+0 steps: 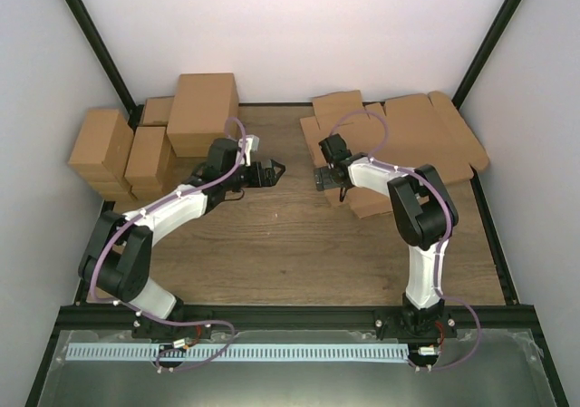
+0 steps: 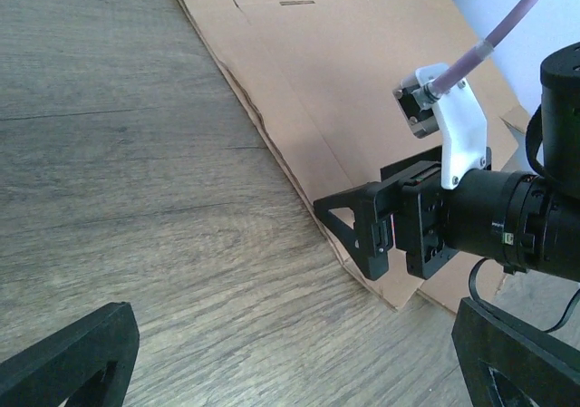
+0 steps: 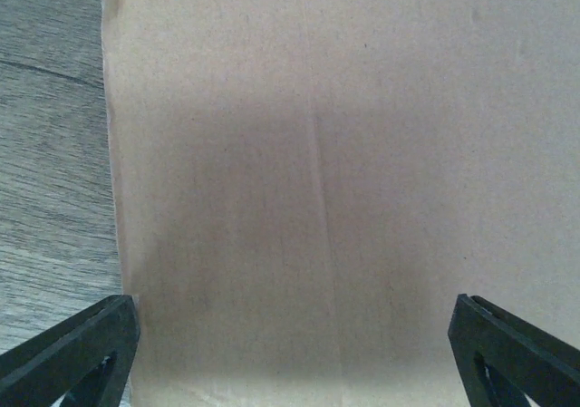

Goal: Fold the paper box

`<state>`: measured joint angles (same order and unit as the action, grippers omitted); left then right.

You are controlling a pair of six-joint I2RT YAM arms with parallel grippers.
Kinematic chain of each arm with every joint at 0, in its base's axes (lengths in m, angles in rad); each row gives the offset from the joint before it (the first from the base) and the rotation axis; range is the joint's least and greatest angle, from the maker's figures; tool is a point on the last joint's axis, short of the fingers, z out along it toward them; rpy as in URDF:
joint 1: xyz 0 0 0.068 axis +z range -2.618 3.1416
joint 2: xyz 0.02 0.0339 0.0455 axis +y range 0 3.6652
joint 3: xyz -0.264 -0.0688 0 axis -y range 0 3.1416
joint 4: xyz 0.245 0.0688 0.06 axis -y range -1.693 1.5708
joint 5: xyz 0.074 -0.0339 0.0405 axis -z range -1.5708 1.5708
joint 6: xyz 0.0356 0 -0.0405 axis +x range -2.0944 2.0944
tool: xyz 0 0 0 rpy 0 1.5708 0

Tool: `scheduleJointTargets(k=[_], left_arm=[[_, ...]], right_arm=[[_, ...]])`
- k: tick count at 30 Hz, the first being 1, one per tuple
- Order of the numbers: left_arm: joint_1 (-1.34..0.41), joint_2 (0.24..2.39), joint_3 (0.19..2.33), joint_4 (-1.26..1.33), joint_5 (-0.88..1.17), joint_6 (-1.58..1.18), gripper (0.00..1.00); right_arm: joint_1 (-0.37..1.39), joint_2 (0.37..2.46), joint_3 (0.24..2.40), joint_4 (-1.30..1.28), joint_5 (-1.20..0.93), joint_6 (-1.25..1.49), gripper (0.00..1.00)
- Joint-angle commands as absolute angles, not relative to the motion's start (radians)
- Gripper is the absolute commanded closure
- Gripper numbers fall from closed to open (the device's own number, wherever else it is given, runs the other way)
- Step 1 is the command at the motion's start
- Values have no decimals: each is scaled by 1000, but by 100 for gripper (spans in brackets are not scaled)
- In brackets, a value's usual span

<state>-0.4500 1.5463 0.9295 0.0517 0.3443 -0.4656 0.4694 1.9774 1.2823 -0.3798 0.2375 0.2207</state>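
Observation:
The paper box (image 1: 426, 135) lies flat and unfolded at the back right of the wooden table, a brown cardboard sheet with flaps and crease lines. My right gripper (image 1: 322, 179) hovers open over its left edge. In the right wrist view the cardboard (image 3: 317, 153) fills most of the frame, and the open right gripper (image 3: 290, 362) has nothing between its fingers. My left gripper (image 1: 272, 171) stands open over bare wood just left of the sheet. The left wrist view looks past the open left gripper (image 2: 290, 371) at the cardboard (image 2: 344, 62) and at the right gripper (image 2: 399, 248) above its near corner.
Folded brown cartons stand at the back left: a large one (image 1: 201, 108) and smaller ones (image 1: 100, 149) (image 1: 149, 158). Black frame posts (image 1: 91, 35) rise at both back corners. A metal rail (image 1: 272, 351) runs along the near edge by the arm bases.

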Motion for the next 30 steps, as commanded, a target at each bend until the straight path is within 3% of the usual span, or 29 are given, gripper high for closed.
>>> scheduleJointTargets(k=[1,11,16,30], left_arm=[[-454,1523,927,40,339,-441,2],[-454,1520,928,37,343,-437,1],[-453,1517,927,35,340,-435,1],[-454,1512,927,36,338,-437,1]], right_arm=[[475,1988,1326,-395,241,212,2],[474,1981,1318,-392,191,198,0],[474,1981,1322,-412,262,216,1],[457,1875,1263,-406,312,228,8]])
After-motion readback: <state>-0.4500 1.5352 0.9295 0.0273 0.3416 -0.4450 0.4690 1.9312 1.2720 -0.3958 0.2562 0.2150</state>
